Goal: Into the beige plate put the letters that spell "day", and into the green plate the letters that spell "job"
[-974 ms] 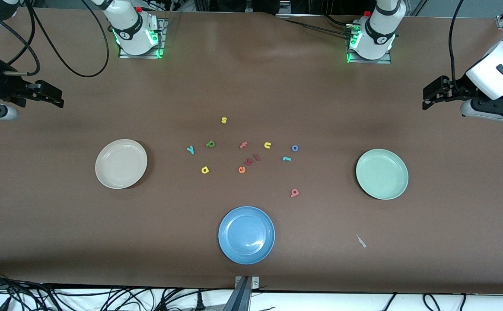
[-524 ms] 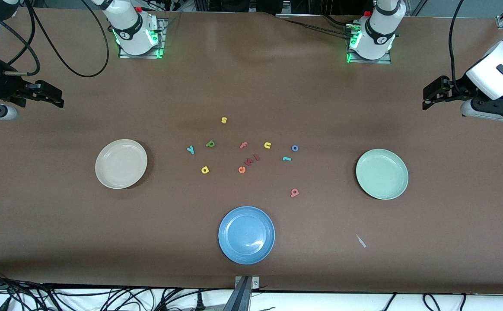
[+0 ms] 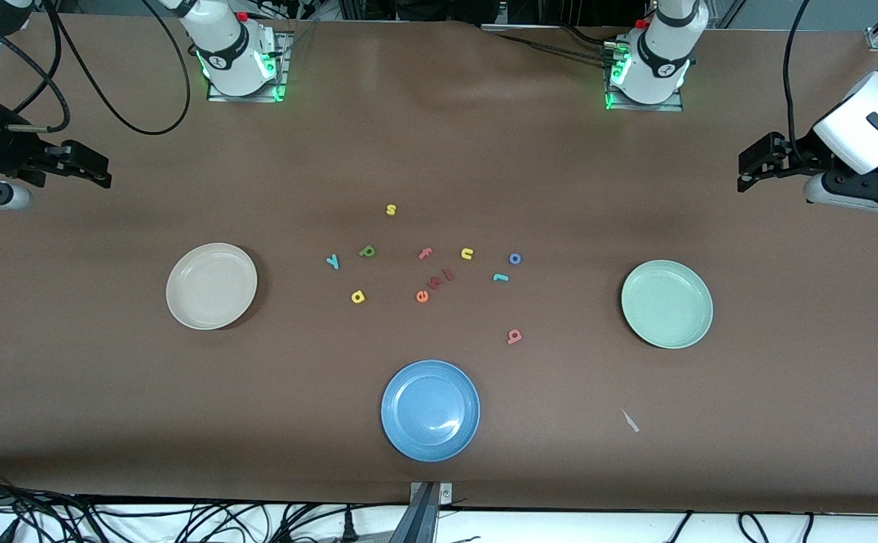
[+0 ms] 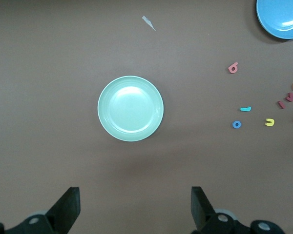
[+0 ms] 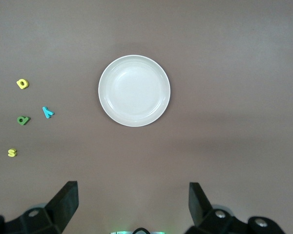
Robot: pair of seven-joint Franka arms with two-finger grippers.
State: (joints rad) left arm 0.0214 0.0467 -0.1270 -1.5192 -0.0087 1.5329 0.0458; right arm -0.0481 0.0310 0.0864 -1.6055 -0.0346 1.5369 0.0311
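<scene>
Twelve foam letters (image 3: 422,296), three plates (image 3: 430,409), two open hands (image 3: 742,179)

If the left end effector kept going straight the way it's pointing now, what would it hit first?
Probably the bare table beside the green plate: in its wrist view the plate sits beyond the open left end effector, with only bare table between. Depth is uncertain.

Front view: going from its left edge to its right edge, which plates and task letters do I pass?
beige plate → teal y → yellow a → green d → blue plate → teal j → green plate
</scene>
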